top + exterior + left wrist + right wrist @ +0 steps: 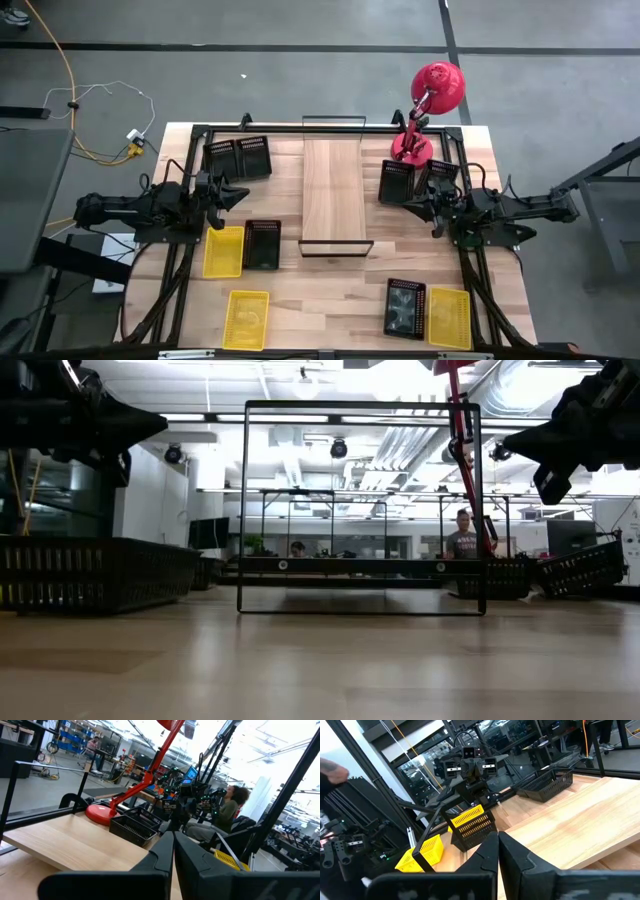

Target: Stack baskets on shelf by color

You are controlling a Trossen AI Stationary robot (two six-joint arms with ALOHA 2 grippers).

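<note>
Planked light wood forms the tabletop (330,290), which is set on a grey floor crossed by a yellow cable (70,80). Along its middle the shelf (335,190) is laid, bare of baskets. From above, the baskets are seen scattered: two black ones (238,158) behind the left gripper (238,192), a yellow one (224,251) touching a black one (262,244) before it, a lone yellow one (247,320) at the near edge, and a black and yellow pair (428,310) at the near right. A red desk lamp (428,105) is stood at the far right corner, with two more black baskets (415,180) by the right gripper (412,203). Both grippers are held closed and empty, above the table. In the level view a bright workshop is shown, with a seated person (463,538) behind the shelf's wire frame (360,510).
</note>
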